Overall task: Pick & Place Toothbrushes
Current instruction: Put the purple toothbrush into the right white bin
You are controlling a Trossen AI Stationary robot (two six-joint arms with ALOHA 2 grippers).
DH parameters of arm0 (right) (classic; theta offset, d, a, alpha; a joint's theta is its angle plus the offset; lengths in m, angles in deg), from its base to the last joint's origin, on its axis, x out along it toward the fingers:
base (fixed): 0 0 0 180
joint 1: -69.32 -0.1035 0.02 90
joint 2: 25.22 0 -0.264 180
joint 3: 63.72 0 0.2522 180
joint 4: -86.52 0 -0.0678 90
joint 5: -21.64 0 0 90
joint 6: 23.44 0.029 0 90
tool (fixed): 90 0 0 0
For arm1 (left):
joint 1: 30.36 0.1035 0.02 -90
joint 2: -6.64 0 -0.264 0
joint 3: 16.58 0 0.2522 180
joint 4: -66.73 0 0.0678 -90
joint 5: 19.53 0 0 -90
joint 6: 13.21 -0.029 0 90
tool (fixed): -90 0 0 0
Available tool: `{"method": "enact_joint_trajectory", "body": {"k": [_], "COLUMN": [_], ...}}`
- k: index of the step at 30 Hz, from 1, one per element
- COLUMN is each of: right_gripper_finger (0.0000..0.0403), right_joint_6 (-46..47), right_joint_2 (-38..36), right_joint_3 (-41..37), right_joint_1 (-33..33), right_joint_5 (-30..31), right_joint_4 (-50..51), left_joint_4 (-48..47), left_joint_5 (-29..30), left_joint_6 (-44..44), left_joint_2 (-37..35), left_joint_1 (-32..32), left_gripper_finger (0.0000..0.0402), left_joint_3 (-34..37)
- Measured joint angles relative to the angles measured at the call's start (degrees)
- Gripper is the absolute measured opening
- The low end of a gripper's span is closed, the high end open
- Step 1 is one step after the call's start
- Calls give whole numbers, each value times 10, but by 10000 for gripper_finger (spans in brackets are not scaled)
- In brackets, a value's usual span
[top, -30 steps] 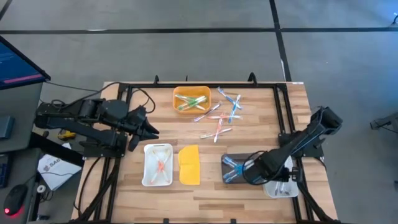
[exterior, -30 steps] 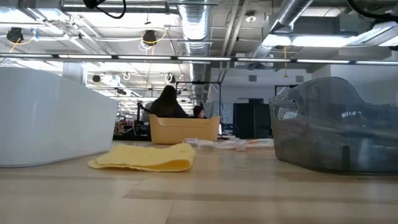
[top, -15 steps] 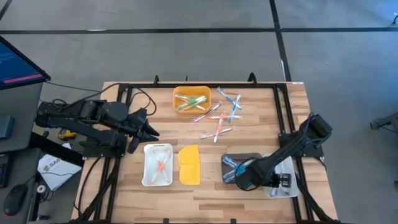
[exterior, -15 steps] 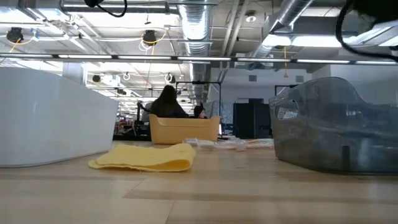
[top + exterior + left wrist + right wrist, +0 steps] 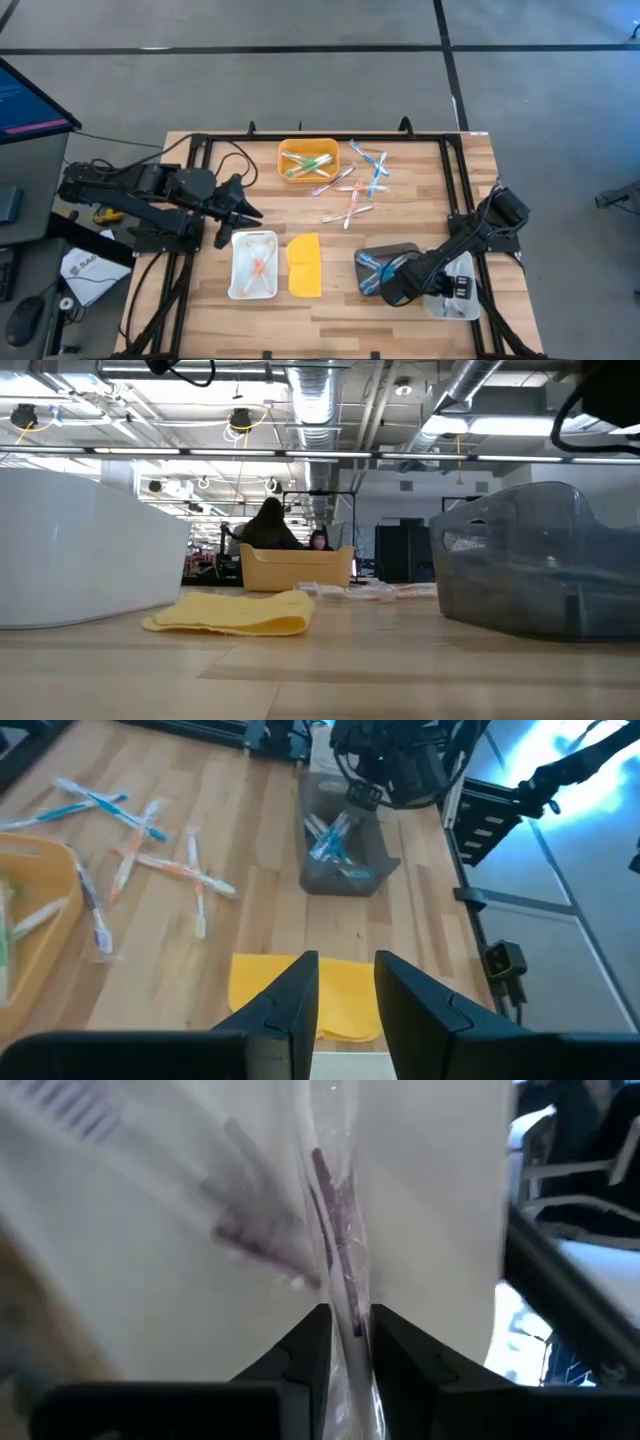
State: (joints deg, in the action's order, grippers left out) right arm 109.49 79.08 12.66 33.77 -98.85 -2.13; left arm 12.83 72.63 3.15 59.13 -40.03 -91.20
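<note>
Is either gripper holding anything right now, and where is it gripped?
The right gripper pinches a wrapped toothbrush near one end. The left gripper holds nothing.

Four trays (image 5: 253,265), one yellow cloth (image 5: 304,265), two arms (image 5: 140,190), roughly twenty toothbrushes (image 5: 352,195).

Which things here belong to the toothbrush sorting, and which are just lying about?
Part of the job:
- loose toothbrushes
- orange tray, white tray, grey tray, clear tray
- wrapped toothbrush in the jaws of the right gripper
- left gripper, jaws open, near the white tray

Just lying about:
- yellow cloth
- monitor off the table
</note>
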Motion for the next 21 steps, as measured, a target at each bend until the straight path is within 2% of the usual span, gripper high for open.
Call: {"method": "enact_joint_trajectory", "body": {"k": [4, 12, 16, 21], "right_gripper_finger": [68, 80, 118, 194], "right_joint_6": [0, -22, -37, -40], "right_joint_2": [-1, 1, -1, -13], "right_joint_3": [0, 0, 1, 3], "right_joint_1": [-1, 10, 16, 14], "right_joint_5": [6, 16, 35, 48], "right_joint_4": [-9, -37, -23, -7], "left_joint_4": [7, 8, 16, 53], "left_joint_5": [-3, -72, -66, -64], "left_joint_6": [11, 67, 67, 68], "left_joint_2": [10, 11, 12, 12], "left_joint_1": [-3, -4, -4, -4], "left_gripper_finger": [95, 95, 95, 95], "left_joint_3": [0, 0, 0, 0]}}
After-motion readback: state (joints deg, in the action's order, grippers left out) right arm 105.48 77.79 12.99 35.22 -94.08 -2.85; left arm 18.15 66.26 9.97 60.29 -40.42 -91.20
